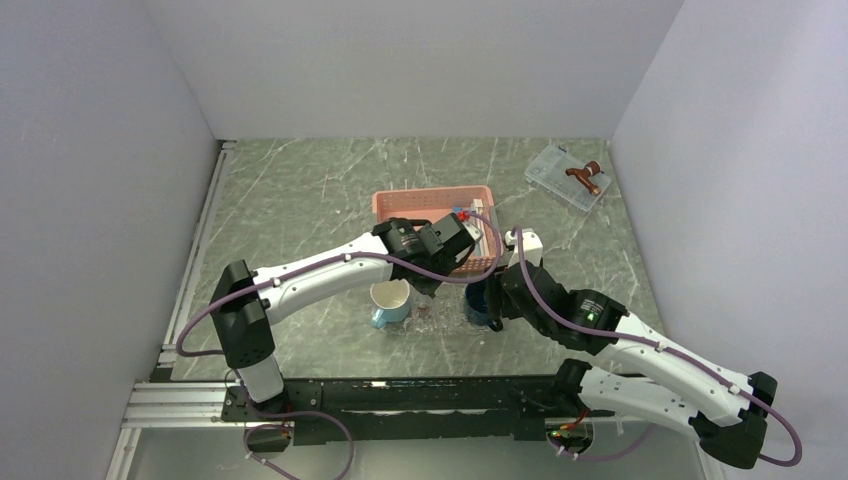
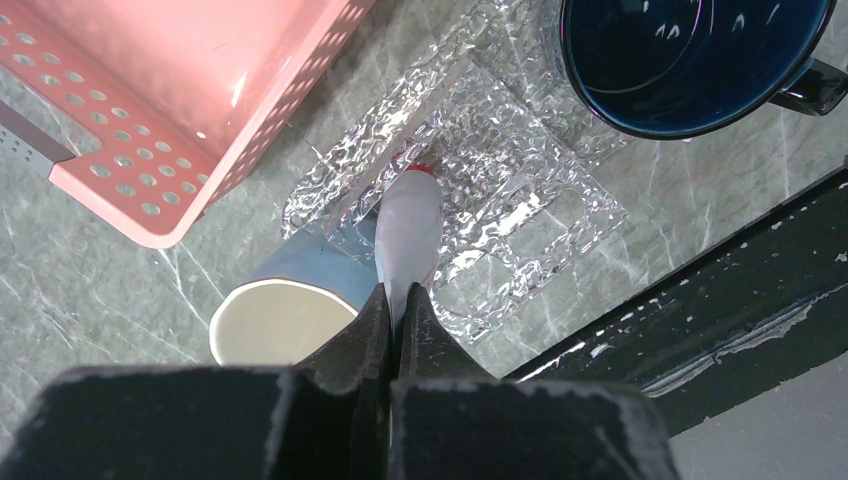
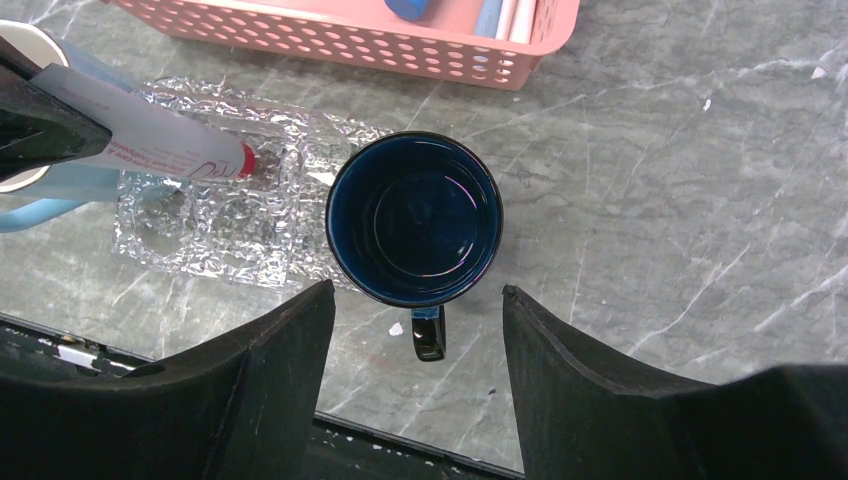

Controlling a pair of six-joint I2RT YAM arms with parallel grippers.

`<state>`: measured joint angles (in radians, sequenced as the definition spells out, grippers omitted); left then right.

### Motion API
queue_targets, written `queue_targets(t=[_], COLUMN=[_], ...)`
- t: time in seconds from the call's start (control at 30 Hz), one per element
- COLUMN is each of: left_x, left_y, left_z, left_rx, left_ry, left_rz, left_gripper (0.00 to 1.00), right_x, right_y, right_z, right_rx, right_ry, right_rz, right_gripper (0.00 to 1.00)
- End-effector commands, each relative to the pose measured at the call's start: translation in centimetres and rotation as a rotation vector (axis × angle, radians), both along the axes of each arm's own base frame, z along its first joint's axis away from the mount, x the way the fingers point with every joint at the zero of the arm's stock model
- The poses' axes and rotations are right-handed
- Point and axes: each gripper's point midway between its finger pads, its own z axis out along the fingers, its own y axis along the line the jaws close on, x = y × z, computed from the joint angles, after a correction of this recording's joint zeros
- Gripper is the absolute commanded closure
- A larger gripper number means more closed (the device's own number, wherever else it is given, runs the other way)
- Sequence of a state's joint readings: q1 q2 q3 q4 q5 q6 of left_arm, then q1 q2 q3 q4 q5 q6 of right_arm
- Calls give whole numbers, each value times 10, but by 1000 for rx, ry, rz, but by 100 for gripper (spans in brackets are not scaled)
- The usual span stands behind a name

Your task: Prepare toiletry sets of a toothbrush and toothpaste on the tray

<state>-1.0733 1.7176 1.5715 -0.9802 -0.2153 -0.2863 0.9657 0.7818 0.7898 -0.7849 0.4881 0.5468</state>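
1. the toothpaste (image 2: 408, 235) was a whitish tube with red print and a red cap. the left gripper (image 2: 398, 300) had its fingers closed tight on the flat end.
2. in the middle of the left wrist frame the cap pointed down over the tray (image 2: 520, 170). whether the cap touched the tray could not be told.
3. the tray was clear and crinkled and lay flat on the grey marbled table (image 3: 700, 180).
4. the right gripper (image 3: 415, 292) was spread wide and held nothing. its fingers stood either side of the dark blue mug (image 3: 415, 220) at the lower middle of its frame.
5. the black table edge (image 2: 700, 290) ran across the lower right of the left wrist frame, near the tray. bare table lay to the right of the dark blue mug.
6. the light blue mug (image 2: 290, 310) stood at the tray's lower left end, under the tube. the pink basket (image 2: 200, 90) filled the upper left, close to the tray.
7. a small clear box (image 1: 566, 176) lay at the upper right of the top view, well apart.
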Motion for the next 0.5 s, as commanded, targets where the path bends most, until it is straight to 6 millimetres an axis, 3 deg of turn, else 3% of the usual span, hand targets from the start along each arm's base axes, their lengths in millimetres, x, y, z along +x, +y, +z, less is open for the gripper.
queue_targets(t=[0.0,0.47], left_x=[2,2], left_y=[-8,-8], left_z=[1,-5], left_rx=[-34,-30], left_ry=[-18,-14], left_rz=[14,17], left_gripper=[100,97], right_x=[3,3], right_y=[6,7], right_z=[5,4], right_rx=[35,30], right_ry=[-16,-12], right_rz=[3,4], right_gripper=[35,35])
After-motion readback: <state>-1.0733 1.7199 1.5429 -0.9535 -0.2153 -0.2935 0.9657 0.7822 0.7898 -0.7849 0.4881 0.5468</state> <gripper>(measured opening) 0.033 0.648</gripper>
